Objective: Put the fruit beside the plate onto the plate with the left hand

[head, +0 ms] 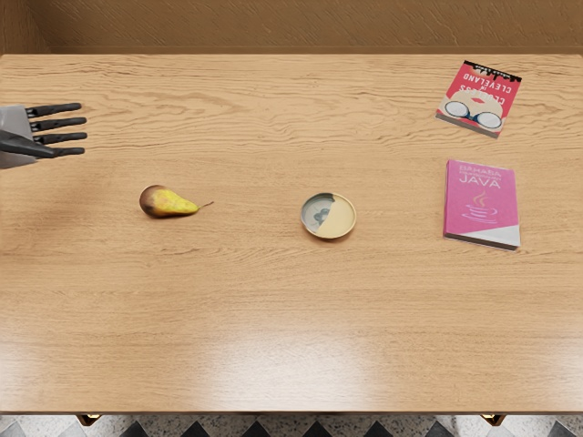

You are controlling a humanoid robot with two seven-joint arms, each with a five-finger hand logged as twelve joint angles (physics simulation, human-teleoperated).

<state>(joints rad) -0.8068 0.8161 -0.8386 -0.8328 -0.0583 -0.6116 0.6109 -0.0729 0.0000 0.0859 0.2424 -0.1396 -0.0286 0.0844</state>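
Hovering over the tabletop (273,309) at far left, our left robot hand (41,132), fingers (66,120) spread, empty, pear (167,202) lying apart from plate (328,216).

Bare table (228,309) lies between left hand (46,132), pear (166,202) and plate (328,216); both books (481,204) sit well right.

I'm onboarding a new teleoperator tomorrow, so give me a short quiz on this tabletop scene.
1. Multiple choice: the pear lies A) to the picture's left of the plate, B) to its right, C) on it.
2. True or false: the left hand grasps the pear.
3. How many books lie on the table?
Key: 1 A. 2 False; its fingers are spread, apart from the pear. 3 Two, a pink book and a red book.
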